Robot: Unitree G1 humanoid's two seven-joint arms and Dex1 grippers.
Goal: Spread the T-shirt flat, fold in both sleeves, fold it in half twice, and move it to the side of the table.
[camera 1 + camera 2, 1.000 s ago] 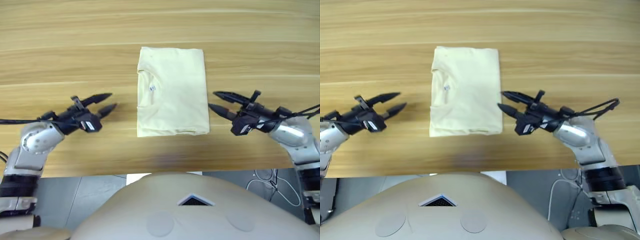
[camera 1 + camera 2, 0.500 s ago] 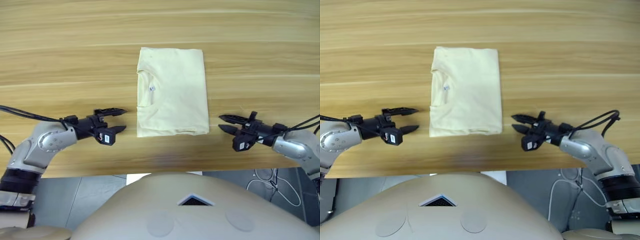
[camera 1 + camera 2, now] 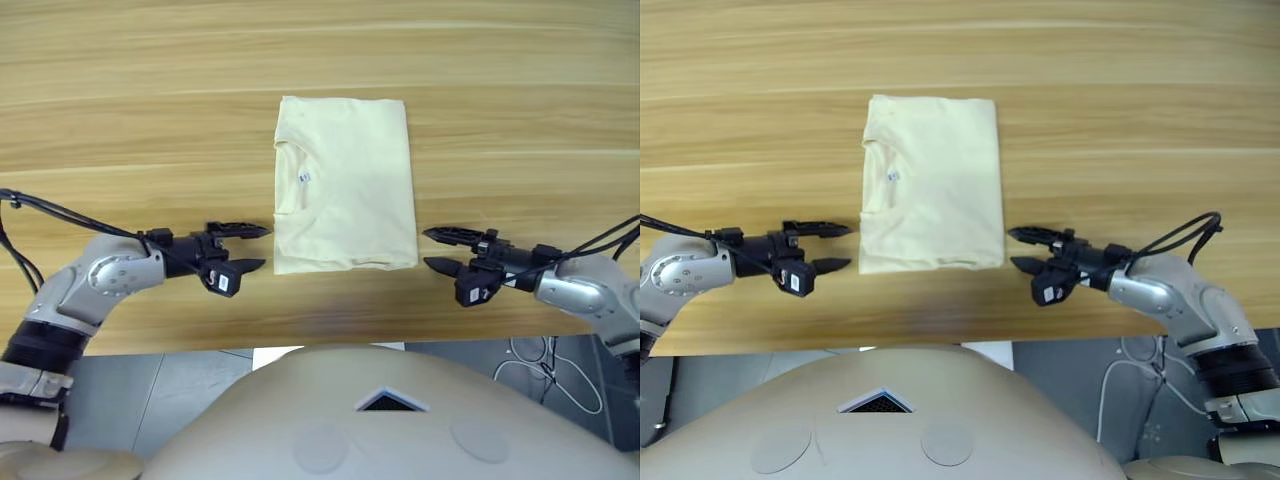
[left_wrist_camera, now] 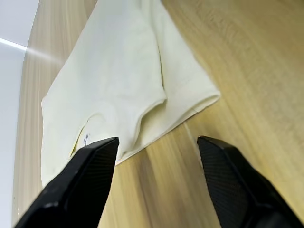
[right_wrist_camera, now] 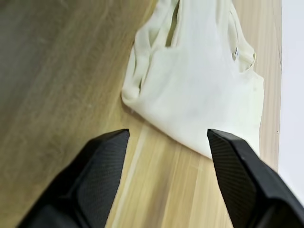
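**A:** What step is this? On the table (image 3: pixel 120 100), the T-shirt (image 3: pixel 345 185) lies mid-table as a narrow rectangle, sleeves tucked in.

**B:** I'd guess the last half-fold is next. Left gripper (image 3: pixel 262 247) and right gripper (image 3: pixel 428 248) flank its near corners, fingers spread wide, holding nothing. Each needs to pinch a corner.

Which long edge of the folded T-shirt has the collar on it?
The edge facing the left gripper: the T-shirt's neckline and small label sit there. The edge facing the right gripper is plain.

Black left gripper (image 3: pixel 265 247) and right gripper (image 3: pixel 426 248), silver arms (image 3: pixel 100 285), black cables (image 3: pixel 70 215).
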